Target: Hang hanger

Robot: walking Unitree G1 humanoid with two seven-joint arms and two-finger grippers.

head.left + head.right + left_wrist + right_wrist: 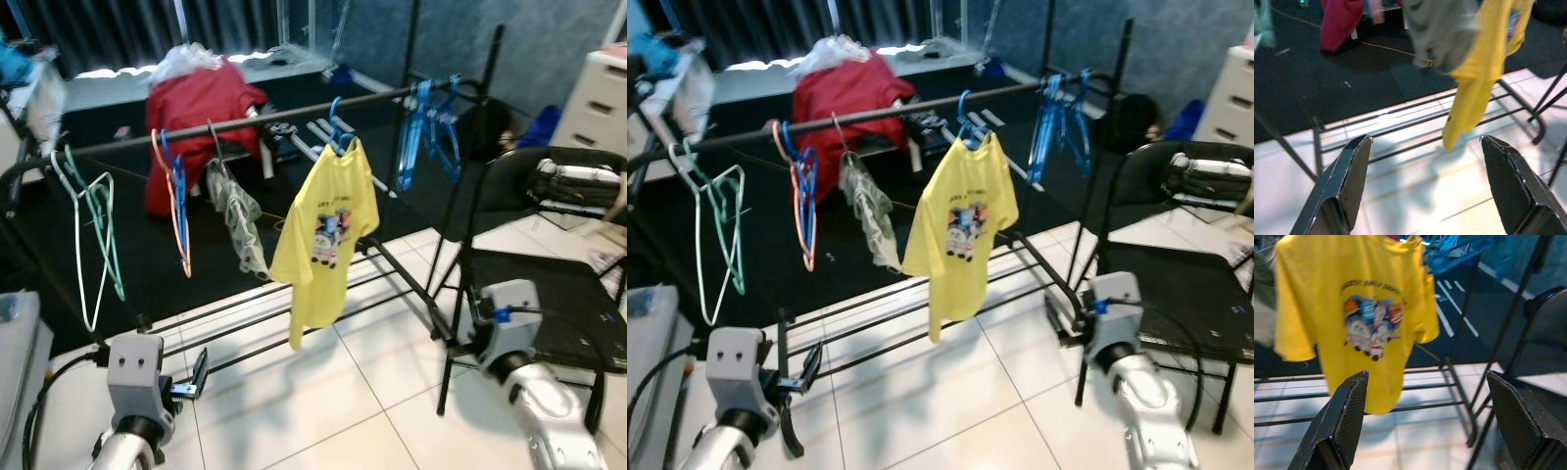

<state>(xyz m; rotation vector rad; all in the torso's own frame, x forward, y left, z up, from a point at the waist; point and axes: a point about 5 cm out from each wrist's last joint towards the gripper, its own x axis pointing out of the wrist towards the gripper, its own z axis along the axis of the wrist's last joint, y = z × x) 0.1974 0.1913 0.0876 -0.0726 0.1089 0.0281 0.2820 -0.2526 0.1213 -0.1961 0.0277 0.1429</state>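
A yellow T-shirt point(328, 225) with a cartoon print hangs on a blue hanger point(338, 132) from the black rail point(284, 113) of a garment rack. Along the same rail hang green and white hangers point(93, 230), orange and blue hangers point(178, 211), a grey garment point(235, 220) and a bunch of blue hangers point(429, 132). My left gripper point(199, 374) is low in front of the rack, open and holding nothing. My right gripper point(1426, 377) is also open and holding nothing, facing the yellow shirt from below and to the right.
A black folding chair point(549, 284) with things on it stands close on the right, beside my right arm point(505, 313). The rack's lower bars point(274, 313) run across the white tile floor. A red cloth point(196, 108) lies behind the rack, and white drawers point(602, 98) stand at far right.
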